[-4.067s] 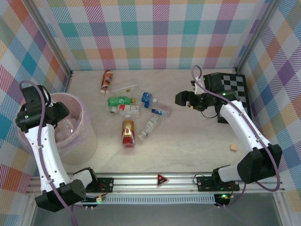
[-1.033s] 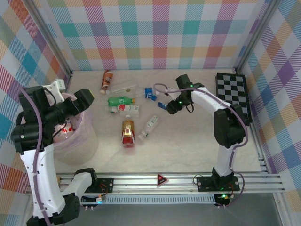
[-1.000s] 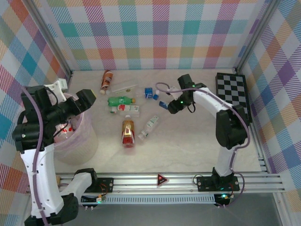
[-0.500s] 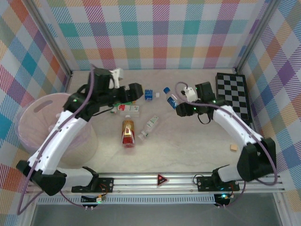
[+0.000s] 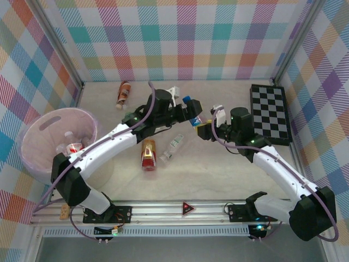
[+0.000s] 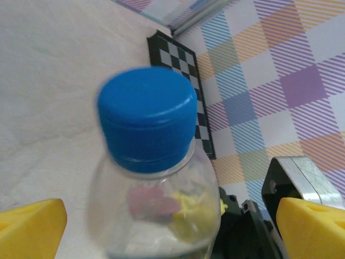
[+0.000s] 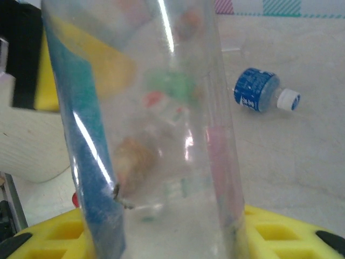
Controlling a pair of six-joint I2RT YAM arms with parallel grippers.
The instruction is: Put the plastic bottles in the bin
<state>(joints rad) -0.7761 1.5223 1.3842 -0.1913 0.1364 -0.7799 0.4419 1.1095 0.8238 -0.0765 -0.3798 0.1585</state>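
Handover over the middle of the surface (image 5: 229, 180). The bin (image 5: 38, 150), a wide translucent pink tub with a slot handle in its rim, stands at the left edge, beside the left arm's base and apparently out of easy reach of the right arm; this is the likely reason the bottle passes from one arm to the other. A few bottles (image 5: 69, 147) lie inside it. The left gripper (image 6: 170, 229) is spread to its full width, one yellow fingertip on each side of the bottle's shoulder and neither touching it, so it is placed to take the bottle but has hold of nothing. The right gripper (image 7: 167, 240) is closed on the lower body of the blue-capped clear bottle (image 6: 151, 178), holding it clear of the surface with the cap end offered to the left gripper. The bottle is small, with thin glossy walls, a ribbed blue screw cap and a coloured label seen through the plastic; it looks empty, and probably light and easily squashed. Other bottles lie well apart on the surface: a red-and-brown labelled bottle (image 5: 148, 153), a slim clear bottle (image 5: 174, 145), a brown-orange bottle (image 5: 124, 93) by the far wall, and a blue-labelled, white-capped bottle (image 7: 260, 90).
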